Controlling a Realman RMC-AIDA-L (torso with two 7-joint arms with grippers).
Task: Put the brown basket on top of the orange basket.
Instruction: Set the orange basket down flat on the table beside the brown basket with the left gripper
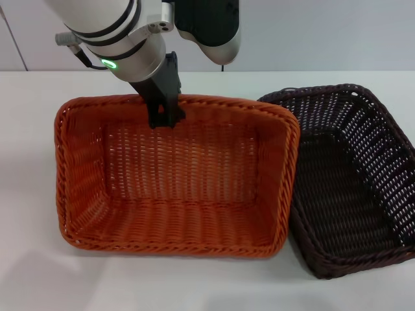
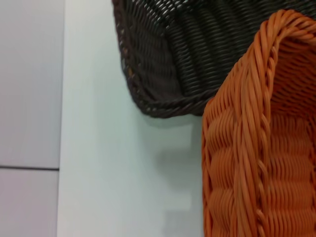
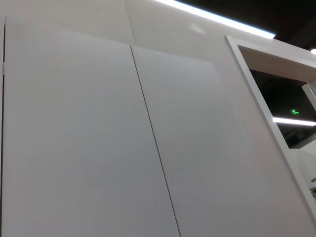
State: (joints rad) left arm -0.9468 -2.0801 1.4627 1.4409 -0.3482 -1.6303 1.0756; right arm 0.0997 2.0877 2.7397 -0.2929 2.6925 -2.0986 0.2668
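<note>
We see the orange basket (image 1: 175, 178) tilted up on the white table (image 1: 39, 272), its right rim overlapping the brown basket (image 1: 353, 181), which lies flat just to the orange basket's right. Our left gripper (image 1: 165, 116) pinches the orange basket's far rim. The right gripper is out of sight. If that pinch slips, the orange basket may drop onto the brown one, the wrong order.
</note>
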